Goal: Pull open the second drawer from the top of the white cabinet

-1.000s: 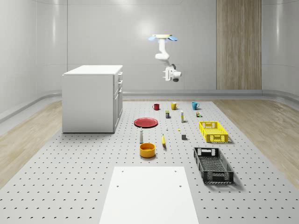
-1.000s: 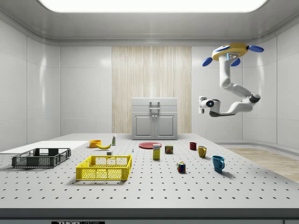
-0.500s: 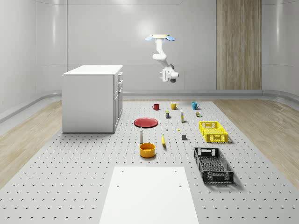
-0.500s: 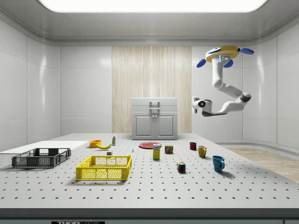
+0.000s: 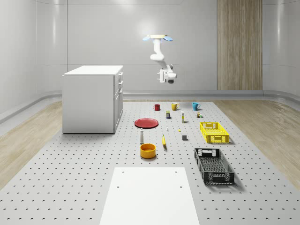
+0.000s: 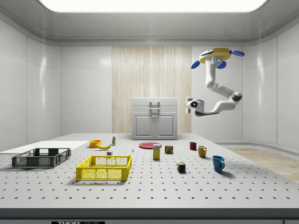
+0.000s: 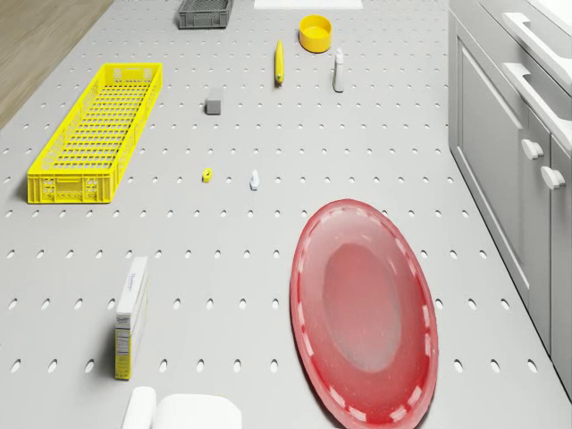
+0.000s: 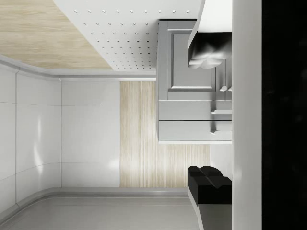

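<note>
White cabinet [image 5: 92, 99] sits at the whole-scene view's left, on the pegboard floor [image 5: 70, 178], all drawers flush; we see the second drawer [image 6: 154, 108] closed under the top one in the side view. Going right in the whole-scene view: red plate [image 5: 146, 123] near the cabinet's front, orange bowl [image 5: 147, 150] and banana [image 5: 164, 140] closer to the camera, then the red mug [image 5: 156, 107], yellow mug [image 5: 174, 106] and blue mug [image 5: 195, 106] in a row at the back. Further right we note the yellow crate [image 5: 213, 131] and the black crate [image 5: 213, 165].

Drone [image 5: 158, 38] hovers high, above the mugs and plate, well apart from the cabinet. Its arm [image 6: 217, 91] hangs down and bends toward the cabinet, with the gripper [image 6: 188, 104] in the air, pointing at the cabinet front, touching nothing. In the wrist view the fingers [image 8: 209, 184] stand spread apart, nothing between them, cabinet front beyond.
</note>
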Robot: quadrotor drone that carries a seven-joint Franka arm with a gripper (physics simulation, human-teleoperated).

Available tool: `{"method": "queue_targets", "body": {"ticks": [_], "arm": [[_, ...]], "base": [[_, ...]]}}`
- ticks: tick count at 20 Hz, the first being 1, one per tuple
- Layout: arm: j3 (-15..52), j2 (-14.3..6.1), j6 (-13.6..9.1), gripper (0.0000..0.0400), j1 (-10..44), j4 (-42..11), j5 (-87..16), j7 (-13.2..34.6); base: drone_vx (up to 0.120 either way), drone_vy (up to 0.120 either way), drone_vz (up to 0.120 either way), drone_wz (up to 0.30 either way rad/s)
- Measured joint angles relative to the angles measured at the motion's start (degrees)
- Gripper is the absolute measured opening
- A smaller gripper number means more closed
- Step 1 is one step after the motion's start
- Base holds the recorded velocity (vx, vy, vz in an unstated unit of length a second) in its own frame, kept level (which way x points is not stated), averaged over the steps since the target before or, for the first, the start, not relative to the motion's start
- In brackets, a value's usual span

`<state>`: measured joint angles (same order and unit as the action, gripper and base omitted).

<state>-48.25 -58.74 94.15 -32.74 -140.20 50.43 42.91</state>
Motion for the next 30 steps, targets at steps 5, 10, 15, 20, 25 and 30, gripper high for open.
{"method": "queue_targets", "body": {"ticks": [5, 10, 15, 20, 25, 30], "arm": [[-0.3, -1.0, 0.9, 0.03, -0.9, -0.1, -0.7, 0.6], [-0.6, -1.9, 1.7, 0.03, -1.8, -0.2, -1.4, 1.2], [-0.9, -2.7, 2.4, 0.03, -2.6, -0.3, -2.1, 1.8], [-1.1, -3.5, 3.1, 0.03, -3.3, -0.5, -2.7, 2.3], [-1.4, -4.2, 3.8, 0.03, -4.0, -0.5, -3.3, 2.8], [-1.5, -4.9, 4.3, 0.03, -4.6, -0.6, -3.9, 3.2]], "base": [[0.12, -0.008, 0.0, 0.0], [0.12, -0.12, 0.0, 0.0], [0.12, -0.12, 0.0, 0.0], [0.12, -0.12, 0.0, 0.0], [0.12, -0.12, 0.0, 0.0], [0.12, -0.016, 0.0, 0.0]]}}
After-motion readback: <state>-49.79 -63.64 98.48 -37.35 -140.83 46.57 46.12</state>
